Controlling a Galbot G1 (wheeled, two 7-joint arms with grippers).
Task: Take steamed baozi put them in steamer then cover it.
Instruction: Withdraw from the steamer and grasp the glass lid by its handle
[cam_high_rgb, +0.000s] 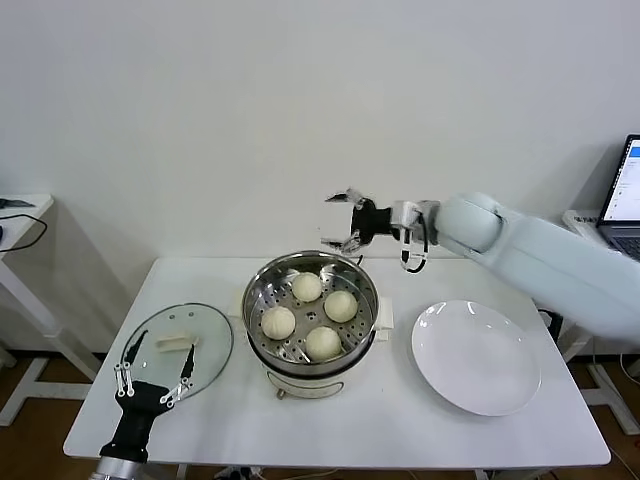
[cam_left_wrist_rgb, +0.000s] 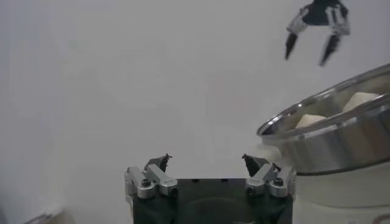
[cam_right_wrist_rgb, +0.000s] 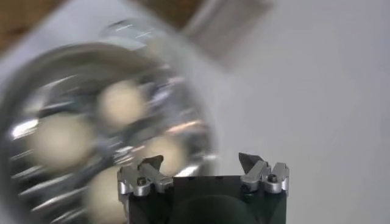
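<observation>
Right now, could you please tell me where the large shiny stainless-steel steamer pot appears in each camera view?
Head view: the steamer stands at the table's centre, holding four baozi, between glass lid and white plate.
Left wrist view: its steel rim shows at the right edge.
Right wrist view: it fills the left side, blurred.
Shared landmark: the cream-white baozi inside it.

Steamer (cam_high_rgb: 362, 283) shiny steel; cover (cam_high_rgb: 212, 340) clear glass; plate (cam_high_rgb: 476, 357) glossy white.
</observation>
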